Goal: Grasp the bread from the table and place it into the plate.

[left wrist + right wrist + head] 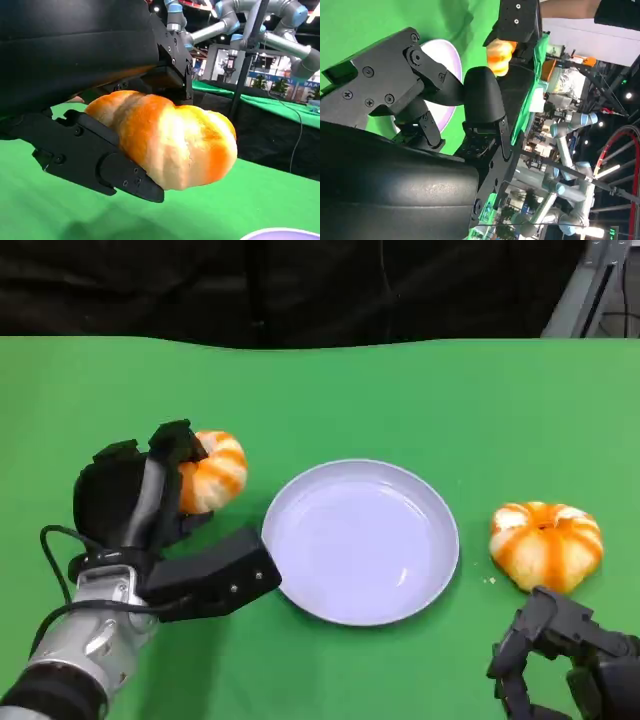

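Observation:
My left hand (pixel 150 515) grips an orange-and-white bread roll (pixel 213 471) left of the pale lavender plate (pixel 300 510). In the left wrist view the roll (pixel 170 137) sits clamped between the black fingers (pixel 95 160) and the palm, lifted over the green cloth. A second, similar roll (pixel 546 543) lies on the table right of the plate. My right hand (pixel 565 660) stays raised at the near right, just in front of that roll, holding nothing, with its fingers curled. The right wrist view shows the plate (pixel 445 65) and a bit of bread (pixel 499 56) past the fingers.
The green table cloth (pixel 400 400) spreads wide behind the plate, ending at a dark backdrop. A cable loops beside my left forearm (pixel 60 640). Other robot arms and lab stands (pixel 250 30) are in the background beyond the table.

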Controlling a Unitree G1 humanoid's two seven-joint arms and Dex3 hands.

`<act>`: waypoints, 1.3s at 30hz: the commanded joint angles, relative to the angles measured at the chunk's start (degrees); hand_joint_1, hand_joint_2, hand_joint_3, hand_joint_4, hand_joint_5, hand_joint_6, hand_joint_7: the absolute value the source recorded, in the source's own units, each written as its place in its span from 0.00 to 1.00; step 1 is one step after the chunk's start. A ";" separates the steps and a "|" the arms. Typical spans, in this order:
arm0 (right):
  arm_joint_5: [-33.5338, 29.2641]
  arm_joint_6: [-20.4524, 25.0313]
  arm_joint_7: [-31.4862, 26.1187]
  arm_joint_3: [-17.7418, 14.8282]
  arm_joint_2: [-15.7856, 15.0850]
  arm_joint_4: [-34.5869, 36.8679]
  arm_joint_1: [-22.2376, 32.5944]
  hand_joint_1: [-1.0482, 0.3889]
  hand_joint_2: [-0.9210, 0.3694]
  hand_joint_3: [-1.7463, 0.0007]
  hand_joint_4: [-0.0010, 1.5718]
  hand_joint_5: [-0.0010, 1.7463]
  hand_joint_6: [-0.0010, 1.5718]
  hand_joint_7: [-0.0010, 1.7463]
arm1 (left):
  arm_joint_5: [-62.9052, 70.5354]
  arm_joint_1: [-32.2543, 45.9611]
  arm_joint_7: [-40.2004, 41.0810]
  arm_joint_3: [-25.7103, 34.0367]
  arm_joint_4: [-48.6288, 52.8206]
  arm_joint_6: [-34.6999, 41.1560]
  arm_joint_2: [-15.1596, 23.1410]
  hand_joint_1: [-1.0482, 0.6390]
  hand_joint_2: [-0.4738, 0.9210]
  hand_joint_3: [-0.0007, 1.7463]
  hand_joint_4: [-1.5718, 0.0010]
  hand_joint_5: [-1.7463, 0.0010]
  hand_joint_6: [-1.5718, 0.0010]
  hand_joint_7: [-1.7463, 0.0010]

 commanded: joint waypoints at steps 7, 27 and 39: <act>0.73 -0.87 0.04 -0.35 -0.62 0.28 0.07 0.66 0.30 0.33 0.53 1.00 0.48 0.88 | 0.15 0.46 -0.42 0.38 -0.89 0.37 0.94 0.64 0.99 0.03 0.50 0.00 0.60 0.00; -1.06 -2.46 -2.18 0.08 1.36 1.30 -0.69 0.64 0.29 0.34 0.52 1.00 0.47 0.89 | 2.97 -2.33 -9.89 -8.10 -10.01 -6.58 -10.01 0.67 0.73 0.42 0.48 0.00 0.55 0.00; -1.03 -3.53 -2.19 0.03 1.26 2.20 -1.08 0.65 0.30 0.34 0.53 1.00 0.47 0.90 | 3.15 -1.87 -10.88 -7.55 -10.68 -6.93 -9.99 0.68 0.78 0.38 0.49 0.00 0.55 0.00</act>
